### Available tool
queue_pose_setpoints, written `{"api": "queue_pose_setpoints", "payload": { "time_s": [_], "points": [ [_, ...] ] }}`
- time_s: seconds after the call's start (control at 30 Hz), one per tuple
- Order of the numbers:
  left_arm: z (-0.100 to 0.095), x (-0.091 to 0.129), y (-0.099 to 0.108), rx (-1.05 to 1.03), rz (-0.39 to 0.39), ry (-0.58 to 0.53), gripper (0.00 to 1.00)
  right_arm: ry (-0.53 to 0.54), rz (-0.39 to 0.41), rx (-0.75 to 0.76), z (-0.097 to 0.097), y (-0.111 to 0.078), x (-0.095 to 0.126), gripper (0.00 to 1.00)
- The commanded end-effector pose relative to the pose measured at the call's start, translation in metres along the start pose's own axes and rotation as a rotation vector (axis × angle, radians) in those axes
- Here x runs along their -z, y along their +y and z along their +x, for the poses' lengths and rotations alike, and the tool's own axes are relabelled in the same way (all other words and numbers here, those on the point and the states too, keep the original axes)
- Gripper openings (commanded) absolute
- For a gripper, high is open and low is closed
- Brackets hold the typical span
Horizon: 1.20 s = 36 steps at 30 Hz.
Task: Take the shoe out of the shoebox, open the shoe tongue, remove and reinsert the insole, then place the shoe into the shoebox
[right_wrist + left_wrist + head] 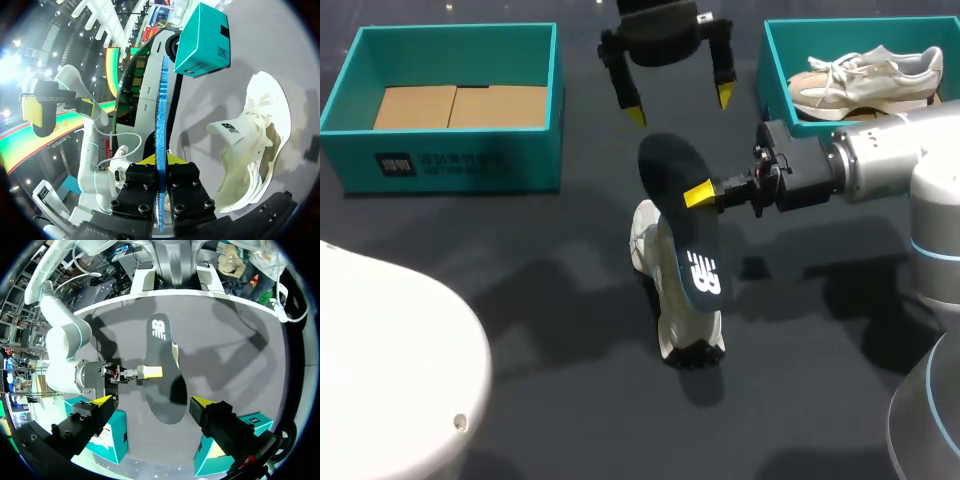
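A dark insole (678, 215) hangs tilted above the table's middle, with my right gripper (701, 194) shut on its edge. In the right wrist view the insole (161, 115) stands edge-on between the fingers, its blue underside showing. Below it a white shoe (686, 336) lies on the dark table, seen beside the gripper as the shoe (252, 150) with its mouth open. My left gripper (680, 105) hovers open behind the insole, holding nothing. In its own view the left gripper (150, 402) has the insole (165, 390) just ahead of its fingers, untouched.
A teal shoebox (450, 30) with cardboard on its bottom stands at the back left. Another teal box (775, 75) at the back right holds a second shoe (865, 80). A white rounded body (390, 370) fills the front left corner.
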State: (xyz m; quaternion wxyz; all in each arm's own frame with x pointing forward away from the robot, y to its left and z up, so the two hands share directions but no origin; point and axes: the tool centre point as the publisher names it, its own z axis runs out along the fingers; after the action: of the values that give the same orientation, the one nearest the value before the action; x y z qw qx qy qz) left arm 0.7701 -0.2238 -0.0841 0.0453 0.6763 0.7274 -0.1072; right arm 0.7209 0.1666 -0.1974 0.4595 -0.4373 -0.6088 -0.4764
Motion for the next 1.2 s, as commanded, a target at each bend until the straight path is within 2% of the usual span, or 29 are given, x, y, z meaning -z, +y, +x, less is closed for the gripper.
{"api": "queue_pose_setpoints", "payload": {
  "time_s": [0.03,0.27,0.5,0.57,0.63,0.8,1.0,1.2],
  "points": [
    [-0.007,-0.005,0.006,0.004,0.001,0.189,1.00,-0.003,-0.002,0.000,0.000,-0.001,-0.001,0.00],
    [-0.009,-0.009,0.011,0.023,-0.060,0.124,1.00,-0.003,-0.002,0.000,0.000,-0.001,-0.001,0.00],
    [-0.002,-0.012,0.014,0.087,-0.053,-0.018,1.00,-0.003,-0.002,0.000,0.000,-0.001,-0.001,0.00],
    [0.004,-0.009,0.012,0.103,-0.075,-0.074,1.00,-0.003,-0.002,0.000,0.000,-0.001,-0.001,0.00],
    [0.011,-0.006,0.010,0.144,-0.076,-0.152,1.00,-0.003,-0.002,0.000,0.000,-0.001,-0.001,0.00],
    [0.029,0.001,0.002,0.188,-0.135,-0.380,1.00,-0.003,-0.002,0.000,0.000,-0.001,-0.001,0.00],
    [0.048,-0.002,-0.005,0.234,-0.121,-0.606,1.00,-0.003,-0.002,0.000,0.000,-0.001,-0.001,0.00],
    [0.067,0.005,-0.005,0.289,-0.145,-0.796,1.00,-0.003,-0.002,0.000,0.000,-0.001,-0.001,0.00]
  ]
}}
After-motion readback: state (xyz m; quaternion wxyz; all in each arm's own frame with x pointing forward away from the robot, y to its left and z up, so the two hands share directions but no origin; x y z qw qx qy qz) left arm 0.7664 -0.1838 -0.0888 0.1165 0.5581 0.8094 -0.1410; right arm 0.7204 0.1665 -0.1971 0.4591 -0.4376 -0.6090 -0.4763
